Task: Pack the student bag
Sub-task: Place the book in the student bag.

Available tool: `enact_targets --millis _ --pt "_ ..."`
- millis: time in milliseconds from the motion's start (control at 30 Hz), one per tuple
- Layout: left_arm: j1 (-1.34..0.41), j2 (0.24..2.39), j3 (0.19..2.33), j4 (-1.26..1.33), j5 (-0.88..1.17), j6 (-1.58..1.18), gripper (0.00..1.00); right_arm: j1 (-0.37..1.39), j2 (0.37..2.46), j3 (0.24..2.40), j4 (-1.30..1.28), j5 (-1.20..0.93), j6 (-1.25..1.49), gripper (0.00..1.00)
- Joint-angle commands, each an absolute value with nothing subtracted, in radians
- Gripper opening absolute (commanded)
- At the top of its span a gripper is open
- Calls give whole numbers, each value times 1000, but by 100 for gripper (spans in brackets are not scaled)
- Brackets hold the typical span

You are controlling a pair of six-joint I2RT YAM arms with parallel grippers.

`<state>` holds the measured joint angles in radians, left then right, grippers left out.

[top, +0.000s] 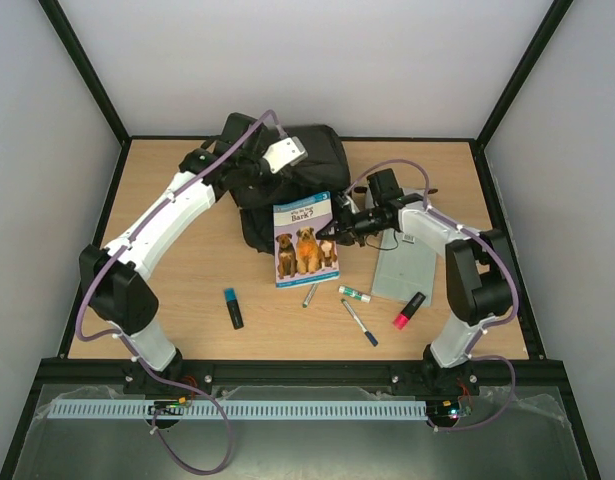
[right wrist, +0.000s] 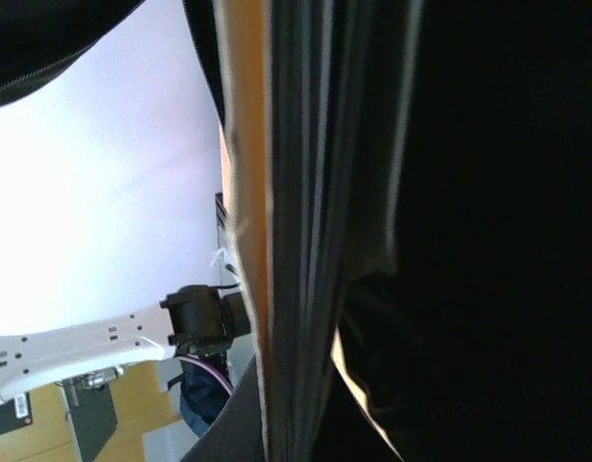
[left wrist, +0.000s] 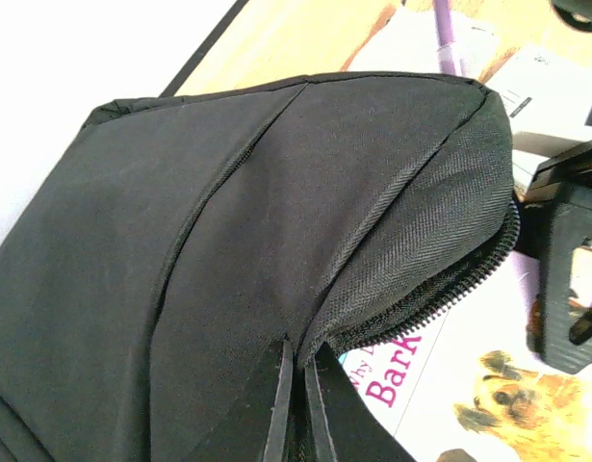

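Closest thing in the left wrist view is the left gripper (left wrist: pixel 297 358). Its two fingers are squeezed right together, pinching a fold of black fabric on the student bag (left wrist: pixel 228 221) just next to the open zipper teeth. So it's closed on the bag, holding that lip up a bit.

The book (top: pixel 303 240) with the dogs on the cover has its top edge tucked just under the raised lip. The rest of it is held up off the table (top: pixel 187 290), sticking out toward the arms. The right gripper (top: pixel 329 237) is clamped narrow on the book's right edge. In the right wrist view you get the pages edge-on running up the frame between dark finger shapes, plus a lot of black, with the white wall, some table and the left arm off to the left.

The bag itself sits at the far middle of the table, a slumped black lump, with the left arm reaching over it from the left.

Loose stuff on the near side of the book:
- a black marker with a blue cap (top: pixel 232 307), off to the left on its own
- a grey pen (top: pixel 310 295) just below the book's bottom edge
- a white marker with a green cap (top: pixel 354 294)
- a blue pen (top: pixel 359 322) near it
- a pink highlighter (top: pixel 408 310) by the right arm
- a translucent pouch (top: pixel 403 270) lying flat under the right arm's forearm

The table is light wood, with plain white walls and black frame posts around it.
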<state>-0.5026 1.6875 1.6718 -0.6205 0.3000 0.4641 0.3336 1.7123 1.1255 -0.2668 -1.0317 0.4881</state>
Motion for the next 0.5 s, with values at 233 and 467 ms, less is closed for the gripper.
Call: enact_targets --millis 233,467 --pt "-502 1626 1671 -562 395 489 2 352 1830 1255 -144 -1004 650 1" --pt "-499 1623 1664 -567 403 499 2 351 1866 1282 -168 -873 654 1"
